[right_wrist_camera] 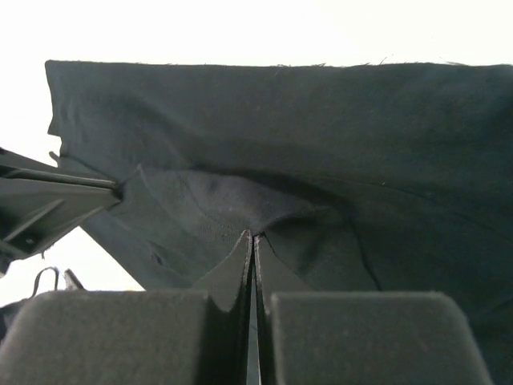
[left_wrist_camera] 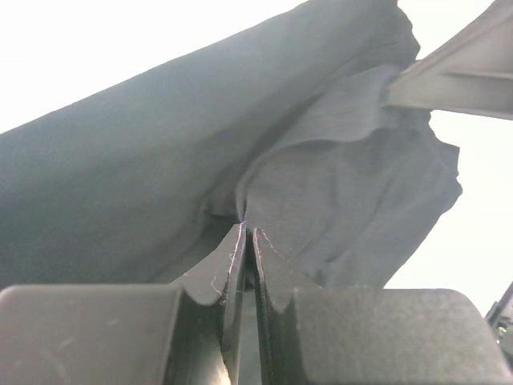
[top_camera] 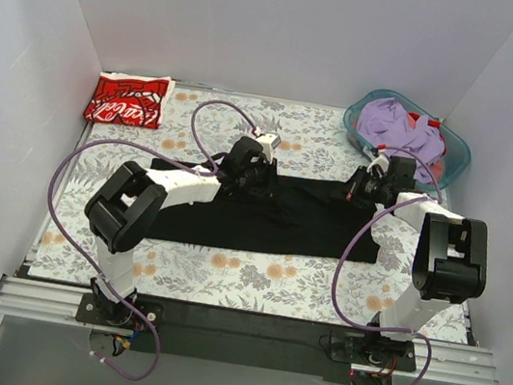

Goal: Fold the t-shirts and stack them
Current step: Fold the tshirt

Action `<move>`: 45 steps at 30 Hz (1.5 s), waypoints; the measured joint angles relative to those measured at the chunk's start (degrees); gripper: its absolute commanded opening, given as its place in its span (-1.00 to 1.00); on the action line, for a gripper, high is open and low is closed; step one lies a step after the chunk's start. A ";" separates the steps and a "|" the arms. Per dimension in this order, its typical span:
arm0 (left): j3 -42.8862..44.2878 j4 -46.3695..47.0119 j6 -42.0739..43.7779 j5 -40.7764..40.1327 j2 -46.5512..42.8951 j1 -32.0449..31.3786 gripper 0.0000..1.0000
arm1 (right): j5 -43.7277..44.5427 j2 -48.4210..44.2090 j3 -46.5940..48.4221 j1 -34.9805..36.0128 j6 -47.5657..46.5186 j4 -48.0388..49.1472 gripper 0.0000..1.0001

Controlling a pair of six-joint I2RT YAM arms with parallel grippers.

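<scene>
Black and limp, the t-shirt (top_camera: 263, 215) drapes from my left gripper (left_wrist_camera: 247, 228) and right gripper (right_wrist_camera: 254, 235) (each pinched tight inside its far edge), so I judge holds inside the edge suit it best.

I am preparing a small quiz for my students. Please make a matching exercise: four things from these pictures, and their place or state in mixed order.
1. black t-shirt
2. red t-shirt
3. purple garment
4. left gripper

a. in the basket, far right corner
b. shut on dark cloth
c. folded, far left corner
d. spread across the middle of the table

Pairs: 1-d, 2-c, 3-a, 4-b
</scene>
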 measured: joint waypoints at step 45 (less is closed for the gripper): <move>8.52 -7.02 9.55 -27.56 5.66 -7.78 -1.00 | -4.61 5.33 5.88 -5.09 -4.48 -8.26 -0.97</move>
